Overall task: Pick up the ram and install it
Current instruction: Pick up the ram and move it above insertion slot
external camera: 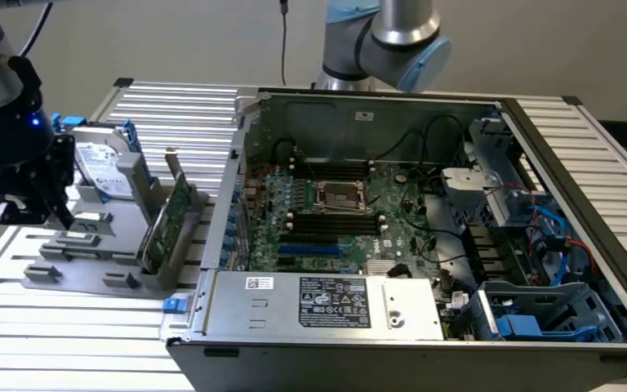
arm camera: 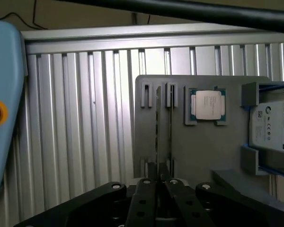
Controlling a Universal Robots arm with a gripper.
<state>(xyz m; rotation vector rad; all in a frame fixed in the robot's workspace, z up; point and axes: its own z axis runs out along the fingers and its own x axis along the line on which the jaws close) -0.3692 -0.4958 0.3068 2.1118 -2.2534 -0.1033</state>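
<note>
The ram [arm camera: 170, 127] shows edge-on as a thin dark stick held above the slots of the grey holder [arm camera: 203, 151]. A second thin stick [arm camera: 157, 127] stands in the slot beside it. My gripper [arm camera: 159, 184] hangs straight over their near end. Its black fingers [arm camera: 144, 189] are drawn close together, pinching the stick's top edge. In the exterior view my gripper [external camera: 61, 219] hangs above the left end of the holder [external camera: 85, 273]. The open computer case [external camera: 401, 106] stands to the exterior view's right, its black memory slots [external camera: 335, 222] bare.
The holder also carries a processor chip [arm camera: 207, 105], a silver hard drive [external camera: 104, 167] with blue rails, and a tall green expansion card [external camera: 174, 222]. A light-blue pendant with a red button [arm camera: 0, 113] lies on the slatted table. A second arm [external camera: 401, 41] stands behind the case.
</note>
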